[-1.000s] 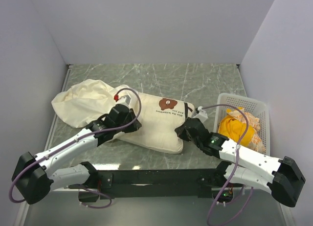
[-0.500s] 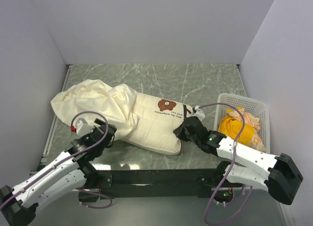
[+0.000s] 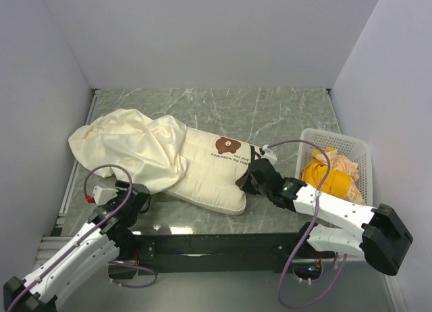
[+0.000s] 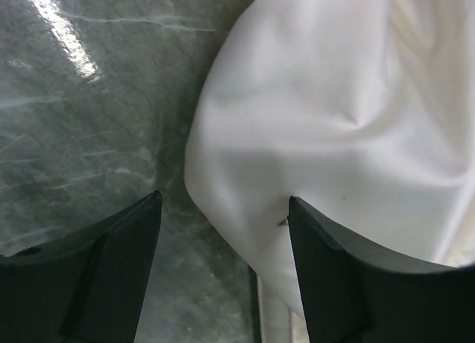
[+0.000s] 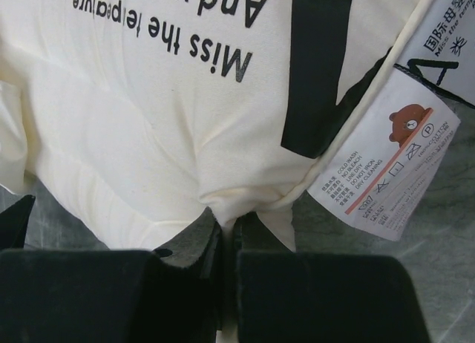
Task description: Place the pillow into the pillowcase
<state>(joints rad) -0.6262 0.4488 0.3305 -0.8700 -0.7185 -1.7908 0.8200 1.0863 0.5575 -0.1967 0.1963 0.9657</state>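
Observation:
The pillow [image 3: 212,173] lies across the middle of the table, with a bear face, black text and a black band. Its left end sits inside the limp cream pillowcase [image 3: 125,146]. My right gripper [image 3: 248,182] is shut on the pillow's right edge; in the right wrist view the jaws pinch a fold of the pillow [image 5: 133,135] beside its care label [image 5: 382,168]. My left gripper [image 3: 138,196] is open and empty at the near left, just short of the pillowcase's near edge [image 4: 326,113].
A white basket [image 3: 361,150] holding orange cloth [image 3: 327,173] stands at the right. White walls close the table on three sides. The arms' black base bar [image 3: 216,246] runs along the near edge.
My left gripper has let go of the pillowcase and drawn back toward the near left corner. The pillow has moved only very slightly left, with my right gripper following.

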